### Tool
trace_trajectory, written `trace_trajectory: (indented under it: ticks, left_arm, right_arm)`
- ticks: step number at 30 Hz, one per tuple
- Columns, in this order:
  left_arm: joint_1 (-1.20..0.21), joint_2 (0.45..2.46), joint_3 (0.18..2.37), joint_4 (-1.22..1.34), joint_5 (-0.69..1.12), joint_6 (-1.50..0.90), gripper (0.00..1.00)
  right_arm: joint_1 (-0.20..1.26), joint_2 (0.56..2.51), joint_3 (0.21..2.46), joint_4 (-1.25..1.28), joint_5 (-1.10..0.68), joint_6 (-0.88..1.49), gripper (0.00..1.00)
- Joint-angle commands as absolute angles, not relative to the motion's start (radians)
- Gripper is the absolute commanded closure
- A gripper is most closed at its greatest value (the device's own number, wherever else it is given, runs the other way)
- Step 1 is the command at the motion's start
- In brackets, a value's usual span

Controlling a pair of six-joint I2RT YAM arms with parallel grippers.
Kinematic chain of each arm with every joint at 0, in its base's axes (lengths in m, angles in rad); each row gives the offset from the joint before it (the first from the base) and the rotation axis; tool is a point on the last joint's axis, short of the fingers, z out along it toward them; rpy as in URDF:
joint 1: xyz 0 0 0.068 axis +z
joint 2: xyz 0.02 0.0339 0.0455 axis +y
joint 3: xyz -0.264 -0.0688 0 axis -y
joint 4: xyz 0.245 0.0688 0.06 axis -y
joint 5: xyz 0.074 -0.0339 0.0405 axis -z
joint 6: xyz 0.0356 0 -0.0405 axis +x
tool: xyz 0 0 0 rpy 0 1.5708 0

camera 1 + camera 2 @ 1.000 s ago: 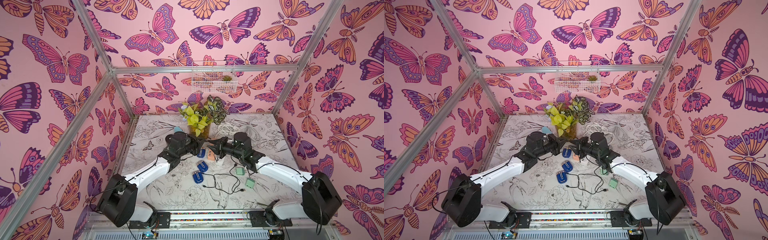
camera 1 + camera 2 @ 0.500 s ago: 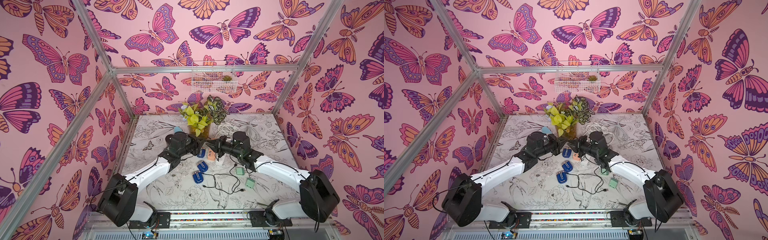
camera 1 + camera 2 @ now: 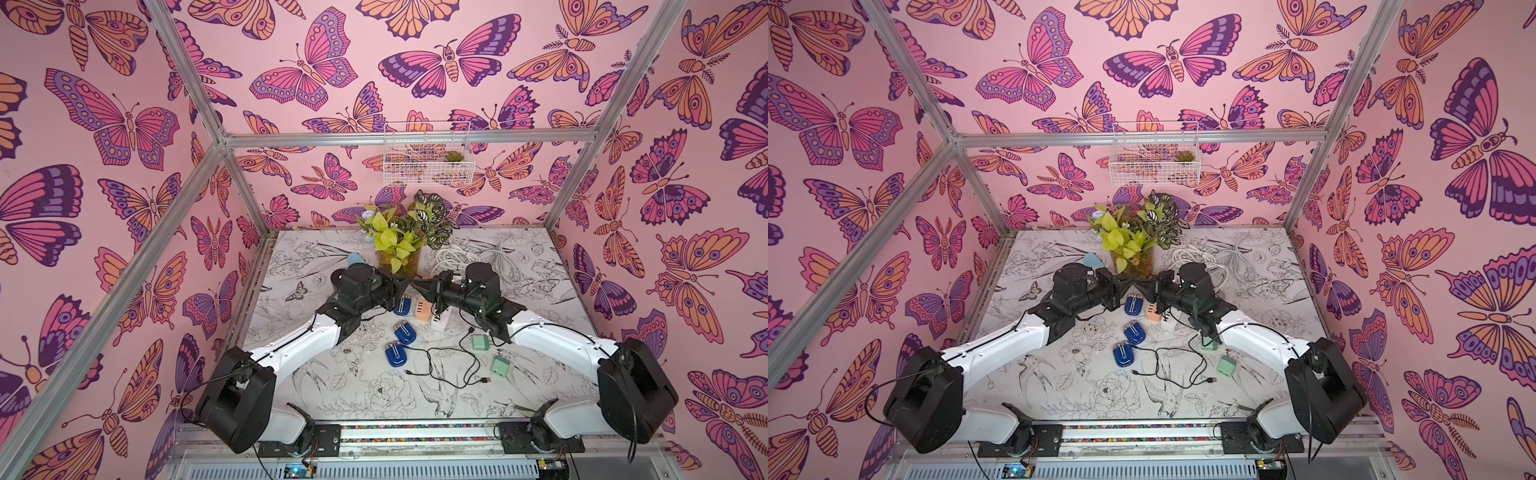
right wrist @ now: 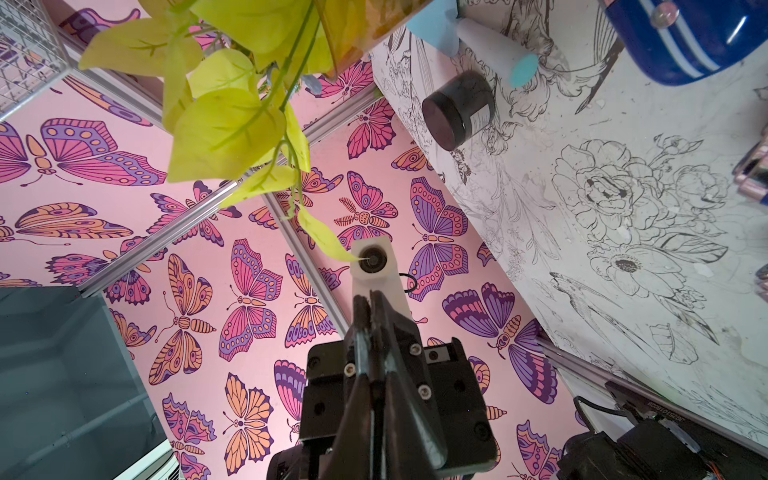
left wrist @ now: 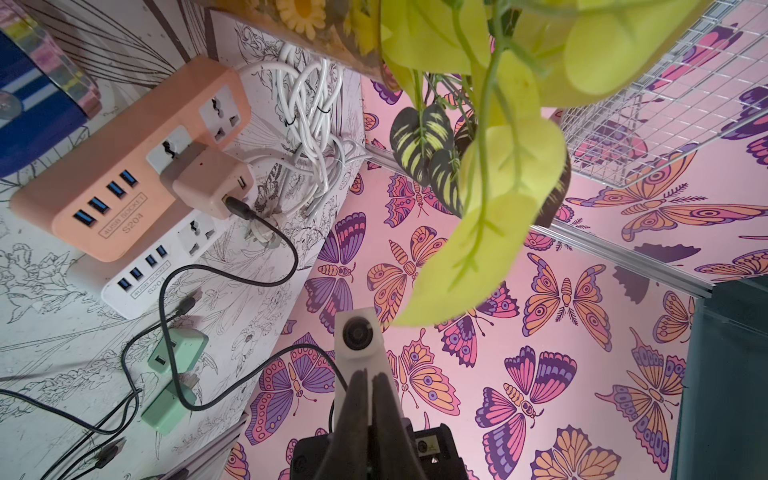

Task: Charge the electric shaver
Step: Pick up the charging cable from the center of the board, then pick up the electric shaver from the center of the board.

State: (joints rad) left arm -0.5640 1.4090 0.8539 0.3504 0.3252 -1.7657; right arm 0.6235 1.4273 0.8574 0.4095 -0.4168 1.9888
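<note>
Three blue electric shavers (image 3: 402, 304) (image 3: 405, 333) (image 3: 396, 354) lie on the table below the arms. One also shows in the wrist views (image 5: 33, 124) (image 4: 685, 41). A black cable (image 5: 266, 232) runs from a pink adapter (image 5: 212, 183) plugged into the orange power strip (image 5: 124, 166). The cable rises off the table to where the two grippers meet. My left gripper (image 3: 405, 283) (image 5: 370, 376) and right gripper (image 3: 414, 283) (image 4: 370, 297) face each other tip to tip in mid-air, both shut. The cable's end is hidden behind the fingers.
A vase of yellow-green leaves (image 3: 399, 262) stands just behind the grippers. A white power strip (image 3: 440, 320), two green adapters (image 3: 480, 342) (image 3: 500, 365) and a loose black cable (image 3: 440, 365) lie to the right. Also present: white cord coil (image 3: 478, 253), black jar (image 4: 457, 110), wall basket (image 3: 426, 156).
My right gripper's jaws have closed, and it has edged in against the left gripper's tips. The left arm has stayed still and shut.
</note>
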Motion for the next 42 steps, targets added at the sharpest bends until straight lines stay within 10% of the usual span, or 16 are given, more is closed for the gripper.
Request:
trace_trajectory:
  ticks: [1,7,10,14,21,31,42]
  left_arm:
    - [-0.571,1.406,0.859,0.374,0.344,-1.747,1.0]
    - [-0.571,1.399,0.859,0.365,0.345,-1.739,1.0]
    - [-0.565,1.379,0.868,0.302,0.338,-1.714,0.67]
    - [-0.537,1.319,0.902,0.058,0.323,-1.616,0.47]
    - [-0.514,1.402,1.026,-0.358,0.322,-1.128,0.47]
    - [-0.597,1.641,1.083,-0.363,0.084,-0.67,0.23]
    - [-0.629,1.932,1.309,-0.423,-0.065,-0.454,0.17]
  right_arm:
    - [0.628,1.439,0.872,0.417,-0.432,1.979,0.98]
    - [0.624,1.432,0.87,0.393,-0.449,1.942,1.0]
    - [0.612,1.42,0.882,0.337,-0.478,1.868,1.0]
    - [0.564,1.383,0.875,0.267,-0.556,1.677,1.0]
    - [0.508,1.29,0.726,0.243,-0.693,1.48,1.0]
    - [0.479,1.223,0.735,0.143,-0.701,1.442,1.0]
    - [0.416,1.16,0.72,0.122,-0.727,1.478,1.0]
